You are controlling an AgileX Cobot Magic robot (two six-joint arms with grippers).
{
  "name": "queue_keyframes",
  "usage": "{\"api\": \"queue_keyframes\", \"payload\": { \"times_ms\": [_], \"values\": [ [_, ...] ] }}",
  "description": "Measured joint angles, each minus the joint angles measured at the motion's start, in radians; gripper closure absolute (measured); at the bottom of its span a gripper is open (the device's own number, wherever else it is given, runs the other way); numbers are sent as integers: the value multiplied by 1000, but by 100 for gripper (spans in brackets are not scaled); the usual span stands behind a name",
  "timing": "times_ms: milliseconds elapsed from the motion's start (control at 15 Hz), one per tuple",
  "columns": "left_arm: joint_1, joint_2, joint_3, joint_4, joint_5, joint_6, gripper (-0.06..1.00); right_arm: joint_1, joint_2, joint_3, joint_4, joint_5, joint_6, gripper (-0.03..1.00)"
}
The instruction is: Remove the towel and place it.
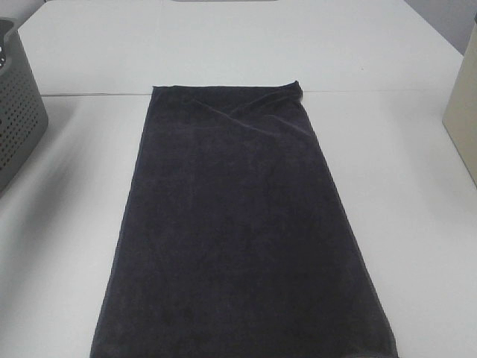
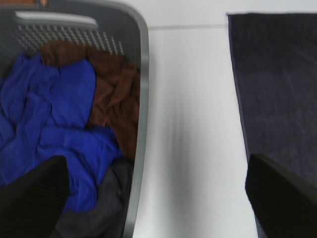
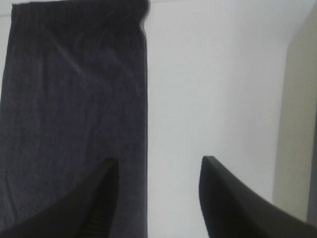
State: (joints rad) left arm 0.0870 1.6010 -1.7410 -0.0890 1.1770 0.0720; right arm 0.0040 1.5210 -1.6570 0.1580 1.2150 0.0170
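The towel (image 1: 238,231) is a dark charcoal cloth spread flat down the middle of the white table; its far edge has a small fold. It also shows as the towel (image 2: 277,94) and the towel (image 3: 74,114) in the wrist views. Neither arm appears in the exterior high view. My left gripper (image 2: 158,198) hangs open above the table between the basket and the towel's left edge, holding nothing. My right gripper (image 3: 158,198) is open over the towel's right edge, one finger (image 3: 94,208) above the cloth, the other above bare table.
A grey perforated basket (image 1: 16,112) stands at the left edge; its rim (image 2: 141,99) encloses blue, brown and grey cloths (image 2: 54,114). A beige box (image 1: 463,112) stands at the right edge, seen as a beige wall (image 3: 297,124). A table seam runs along the towel's far edge.
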Motion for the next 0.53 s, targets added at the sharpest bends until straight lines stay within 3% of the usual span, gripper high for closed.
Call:
{"api": "queue_keyframes", "payload": {
  "times_ms": [67, 133, 333, 533],
  "values": [
    [0, -66, 74, 1, -28, -3, 4, 0, -61, 69, -2, 1, 0, 47],
    [0, -331, 318, 6, -120, -11, 4, 0, -281, 315, -3, 2, -1, 47],
    [0, -668, 615, 27, -131, -28, 4, 0, -600, 601, -23, 4, -3, 47],
    [0, -968, 833, 34, -129, -34, 4, 0, -879, 777, -27, 5, -3, 47]
  ]
}}
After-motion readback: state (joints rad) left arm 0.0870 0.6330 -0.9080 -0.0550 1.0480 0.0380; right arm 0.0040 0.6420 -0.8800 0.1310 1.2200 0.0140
